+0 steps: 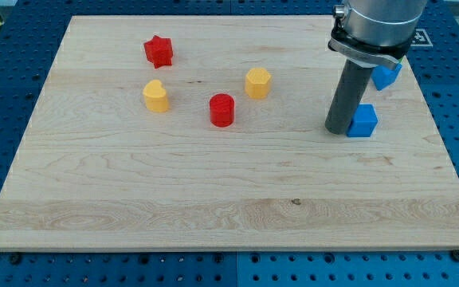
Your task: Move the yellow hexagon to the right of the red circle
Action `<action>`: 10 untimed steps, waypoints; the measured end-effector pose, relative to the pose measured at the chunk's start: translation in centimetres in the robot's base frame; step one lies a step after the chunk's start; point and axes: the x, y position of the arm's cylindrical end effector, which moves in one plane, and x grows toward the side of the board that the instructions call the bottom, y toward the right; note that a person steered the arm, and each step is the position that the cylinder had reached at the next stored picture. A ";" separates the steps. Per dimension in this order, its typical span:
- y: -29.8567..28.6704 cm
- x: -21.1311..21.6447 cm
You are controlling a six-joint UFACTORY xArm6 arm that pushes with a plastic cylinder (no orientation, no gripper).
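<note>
The yellow hexagon (257,82) stands on the wooden board, up and to the right of the red circle (222,110), a short gap apart. My tip (340,130) rests on the board far to the right of both, touching the left side of a blue block (363,121). The rod rises from the tip toward the view's top right.
A red star (158,51) sits at upper left. A yellow heart-like block (156,96) is left of the red circle. A second blue block (386,75) lies behind the rod near the board's right edge. The wooden board (213,199) lies on a blue perforated table.
</note>
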 end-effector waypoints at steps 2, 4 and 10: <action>1.0 0.0; 1.4 0.8; 3.6 -1.2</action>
